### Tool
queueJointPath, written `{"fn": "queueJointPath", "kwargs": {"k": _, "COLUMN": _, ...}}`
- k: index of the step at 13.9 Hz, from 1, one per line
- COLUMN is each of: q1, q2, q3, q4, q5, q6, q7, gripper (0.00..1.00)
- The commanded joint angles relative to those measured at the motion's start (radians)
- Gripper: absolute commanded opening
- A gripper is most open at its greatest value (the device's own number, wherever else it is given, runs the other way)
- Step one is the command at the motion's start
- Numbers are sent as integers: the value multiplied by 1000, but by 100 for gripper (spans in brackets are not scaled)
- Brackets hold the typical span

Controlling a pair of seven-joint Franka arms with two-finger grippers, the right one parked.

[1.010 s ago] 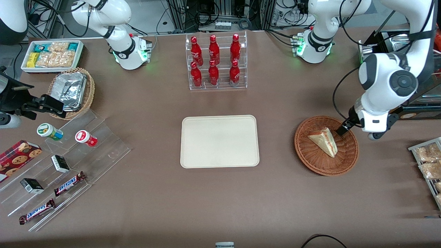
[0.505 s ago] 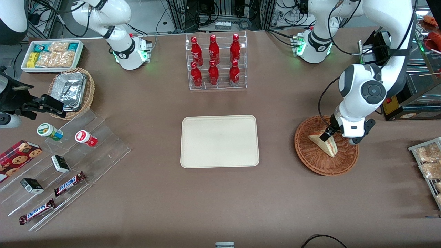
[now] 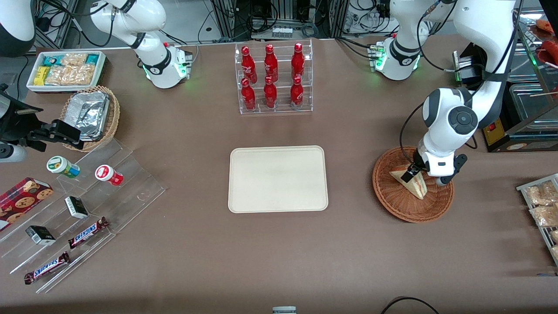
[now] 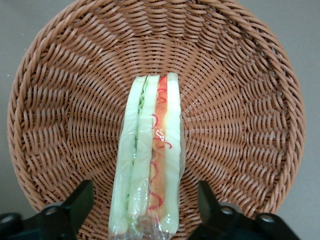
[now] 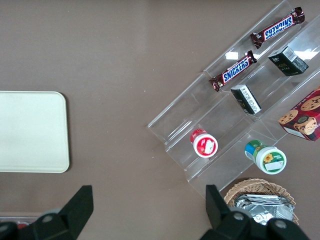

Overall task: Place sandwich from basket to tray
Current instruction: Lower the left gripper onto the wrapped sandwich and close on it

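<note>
Left wrist view: gripper released, one finger each side of the sandwich, clear gaps both sides, no contact visible. Sandwich stands on edge in the basket, filling edge up, long axis running straight away from the camera, between the fingers. So the closing line crosses the short axis: good for a pinch across the bread faces.

Front view: gripper low over the sandwich, near the wide end; basket rim low. Judgement: close, lift above the rim, then carry toward the tray, which lies well apart toward the parked arm's end. Only bare table lies between. Bottle rack is farther from the camera, off the path.
</note>
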Motion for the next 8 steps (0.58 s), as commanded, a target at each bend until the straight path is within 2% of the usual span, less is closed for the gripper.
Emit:
{"fn": "queueJointPath", "kwargs": {"k": 1, "q1": -6, "q2": -2, "q3": 3, "q4": 1, "q5": 5, "q6": 15, "q7": -27, "gripper": 0}}
{"fn": "queueJointPath", "kwargs": {"k": 4, "q1": -6, "q2": -21, "q3": 3, "q4": 2, "q5": 10, "q6": -4, "q7": -13, "gripper": 0}}
{"fn": "queueJointPath", "kwargs": {"k": 8, "q1": -6, "q2": -126, "q3": -49, "q4": 79, "q5": 13, "q6": -268, "q7": 60, "gripper": 0}}
